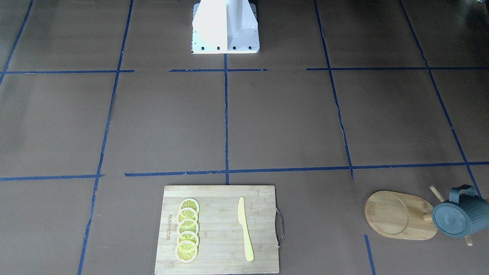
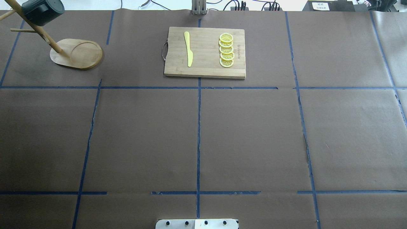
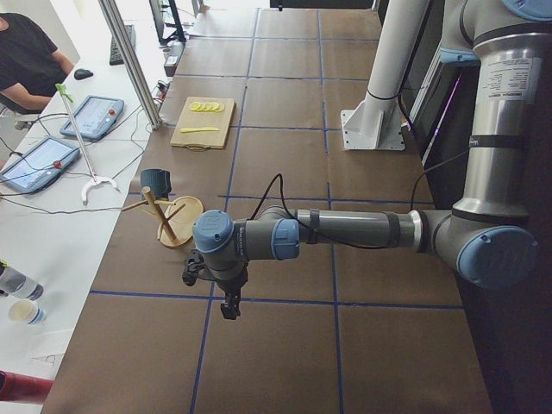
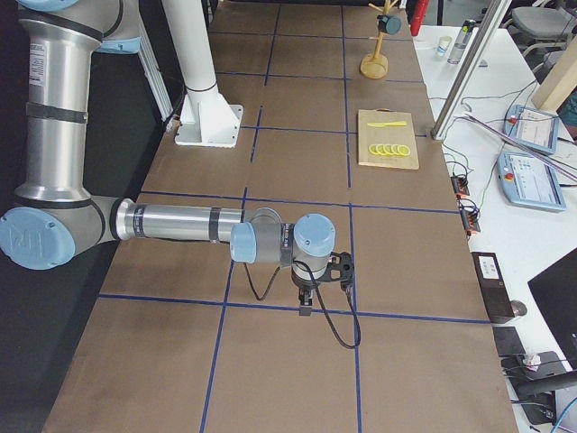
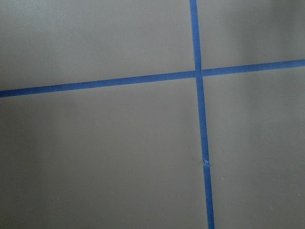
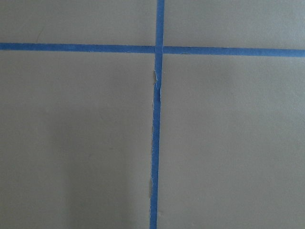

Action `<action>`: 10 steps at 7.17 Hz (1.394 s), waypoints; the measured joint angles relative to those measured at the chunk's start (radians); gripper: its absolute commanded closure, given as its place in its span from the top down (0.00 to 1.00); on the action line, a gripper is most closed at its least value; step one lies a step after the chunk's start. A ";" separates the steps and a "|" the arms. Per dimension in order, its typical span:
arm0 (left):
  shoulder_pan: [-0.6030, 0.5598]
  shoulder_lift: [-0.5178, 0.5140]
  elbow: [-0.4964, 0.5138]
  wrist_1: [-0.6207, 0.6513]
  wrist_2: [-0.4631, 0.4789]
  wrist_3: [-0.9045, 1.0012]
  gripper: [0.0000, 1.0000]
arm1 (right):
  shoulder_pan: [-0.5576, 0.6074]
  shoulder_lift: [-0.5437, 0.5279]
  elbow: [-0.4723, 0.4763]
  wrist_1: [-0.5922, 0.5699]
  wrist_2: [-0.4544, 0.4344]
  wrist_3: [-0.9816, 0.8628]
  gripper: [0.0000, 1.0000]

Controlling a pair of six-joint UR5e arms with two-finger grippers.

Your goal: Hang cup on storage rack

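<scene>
Cup point(image 1: 456, 219) seemingly on rack point(image 1: 386, 215) peg; cutting board point(image 1: 219, 233) well apart.

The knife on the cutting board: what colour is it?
The knife is pale yellow, shown best in the exterior front-facing view.

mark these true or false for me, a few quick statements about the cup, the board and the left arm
A yellow knife lies on the cutting board, apart from the lemon slices. True.
The board holds six slices. False: five.
The cup hangs on the storage rack. True.
The left gripper holds the cup. False: the left gripper hangs over the table, away from the rack.
</scene>
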 measured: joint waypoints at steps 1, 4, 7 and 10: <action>0.000 -0.001 -0.002 -0.002 0.000 0.003 1.00 | 0.000 0.001 -0.001 0.000 -0.001 0.000 1.00; 0.001 -0.004 -0.010 -0.003 0.000 0.007 1.00 | 0.001 0.009 0.000 -0.009 -0.002 -0.011 1.00; 0.001 0.000 -0.012 -0.003 0.000 0.006 1.00 | 0.016 0.010 0.000 -0.035 -0.002 -0.096 1.00; 0.001 0.001 -0.012 -0.003 0.000 0.006 1.00 | 0.028 0.008 -0.004 -0.051 0.002 -0.150 1.00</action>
